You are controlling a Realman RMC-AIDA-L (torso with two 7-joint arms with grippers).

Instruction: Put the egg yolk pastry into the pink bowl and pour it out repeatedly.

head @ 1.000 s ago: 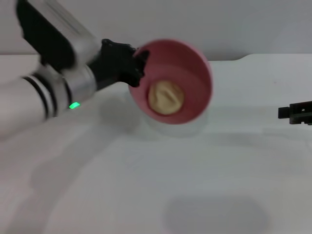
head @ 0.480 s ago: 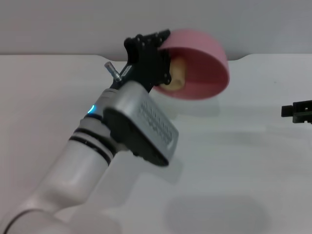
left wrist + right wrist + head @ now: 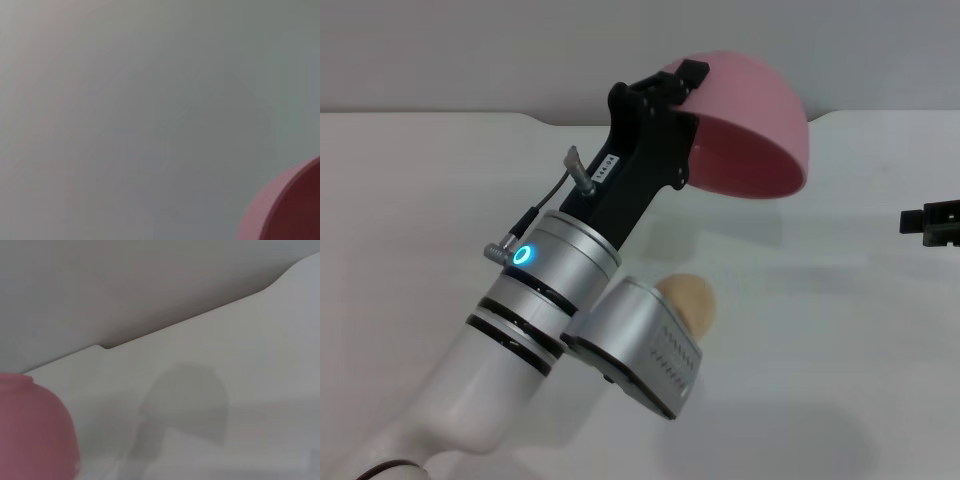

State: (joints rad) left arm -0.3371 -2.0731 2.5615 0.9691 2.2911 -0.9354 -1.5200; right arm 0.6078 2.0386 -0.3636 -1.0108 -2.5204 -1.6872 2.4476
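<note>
My left gripper (image 3: 665, 125) is shut on the rim of the pink bowl (image 3: 750, 130) and holds it upside down, high above the white table, in the head view. The egg yolk pastry (image 3: 688, 300), a pale tan ball, is out of the bowl and lies on the table below it, partly hidden behind my left wrist. The bowl's edge also shows in the left wrist view (image 3: 292, 207) and in the right wrist view (image 3: 35, 432). My right gripper (image 3: 932, 222) stays parked at the right edge of the head view.
The white table (image 3: 840, 330) spreads around the pastry, with its back edge against a grey wall (image 3: 470, 50). My left forearm (image 3: 520, 340) crosses the front left of the table.
The left gripper has rolled the bowl from tilted to fully upside down and lifted it. The pastry has dropped out of the bowl onto the table. The right arm has not moved.
</note>
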